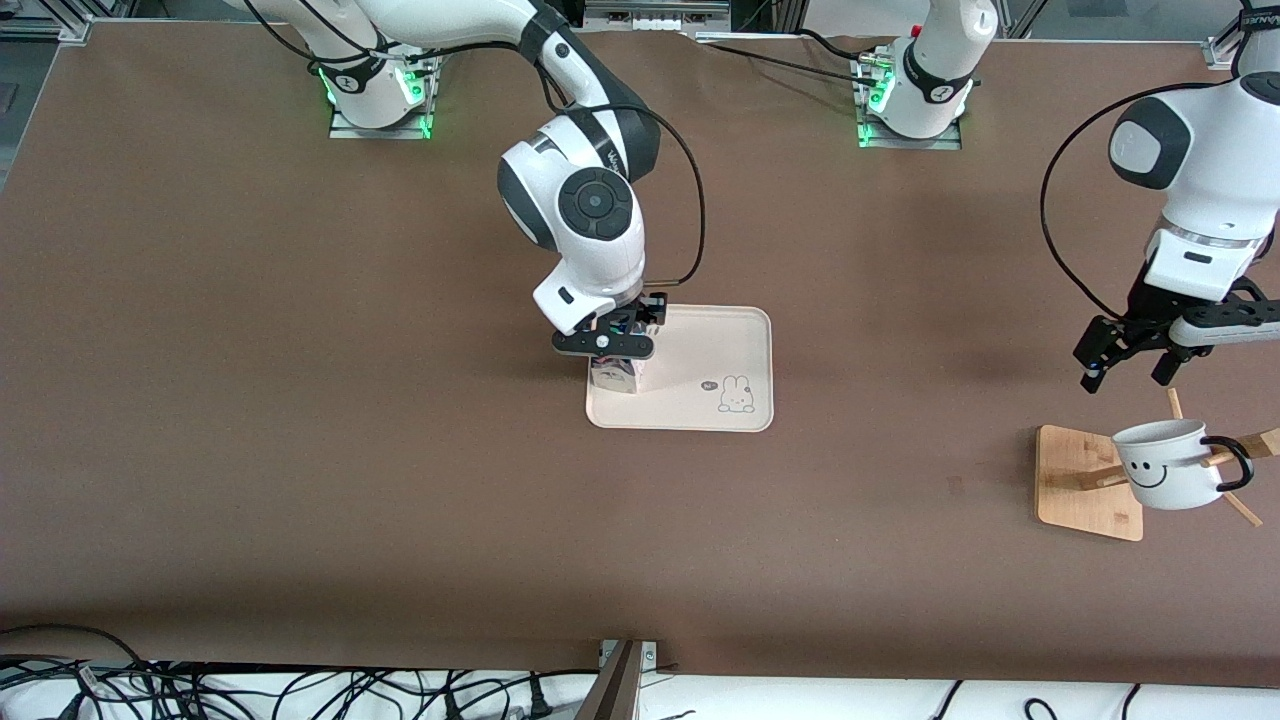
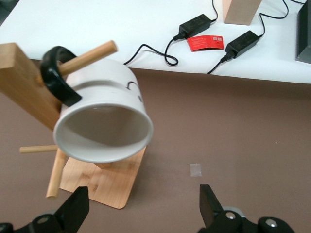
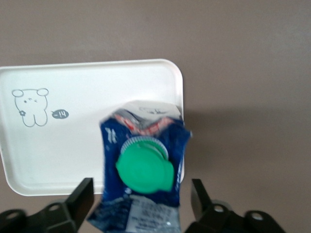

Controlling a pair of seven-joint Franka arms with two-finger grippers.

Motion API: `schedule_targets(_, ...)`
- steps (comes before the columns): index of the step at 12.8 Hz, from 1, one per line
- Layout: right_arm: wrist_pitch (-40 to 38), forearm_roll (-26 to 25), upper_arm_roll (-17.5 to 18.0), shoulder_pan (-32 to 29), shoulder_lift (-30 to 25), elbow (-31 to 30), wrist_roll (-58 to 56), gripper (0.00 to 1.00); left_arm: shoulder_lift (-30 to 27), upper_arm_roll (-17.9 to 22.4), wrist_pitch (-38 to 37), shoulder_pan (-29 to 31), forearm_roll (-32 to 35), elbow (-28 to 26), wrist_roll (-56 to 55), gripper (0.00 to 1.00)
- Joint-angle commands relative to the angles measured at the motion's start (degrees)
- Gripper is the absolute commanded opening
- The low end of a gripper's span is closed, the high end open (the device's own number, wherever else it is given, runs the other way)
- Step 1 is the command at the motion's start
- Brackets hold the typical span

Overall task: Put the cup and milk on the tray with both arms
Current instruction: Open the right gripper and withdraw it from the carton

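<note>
The blue and white milk (image 1: 615,378) with its green cap (image 3: 145,169) stands on the cream tray (image 1: 720,340), near the tray's edge toward the right arm's end. My right gripper (image 1: 605,345) is just above it and open, with a gap between each finger and the carton (image 3: 146,165). The white smiley cup (image 1: 1165,465) hangs by its black handle on a peg of the wooden rack (image 1: 1085,480) at the left arm's end. My left gripper (image 1: 1125,372) hovers open over the table beside the cup (image 2: 104,116), holding nothing.
A bunny drawing (image 1: 737,395) marks the bare part of the tray. Loose cables (image 1: 200,690) lie along the table's front edge. In the left wrist view, power adapters (image 2: 245,41) and a red card (image 2: 205,42) rest on a white surface past the table edge.
</note>
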Motion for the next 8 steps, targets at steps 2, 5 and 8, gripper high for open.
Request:
schedule_targets(2,-2.7,0.6,-0.7,-0.3,-2.5,2.6,0.0,1.0,0.1,-0.5,1.4,-0.2,0.9,-0.4,-0.6,1.0)
schedule_targets(5,-7.9,0.6,-0.6,-4.2,-6.5,5.1,-1.3,1.0,2.7,-0.5,8.9,-0.2,0.8,-0.4,-0.6,1.0)
schedule_targets(8,-12.2,1.3,-0.6,-10.6,-12.1,5.0,-10.7,1.0,3.3,-0.5,9.3,-0.2,0.5,-0.4,-0.9,1.0)
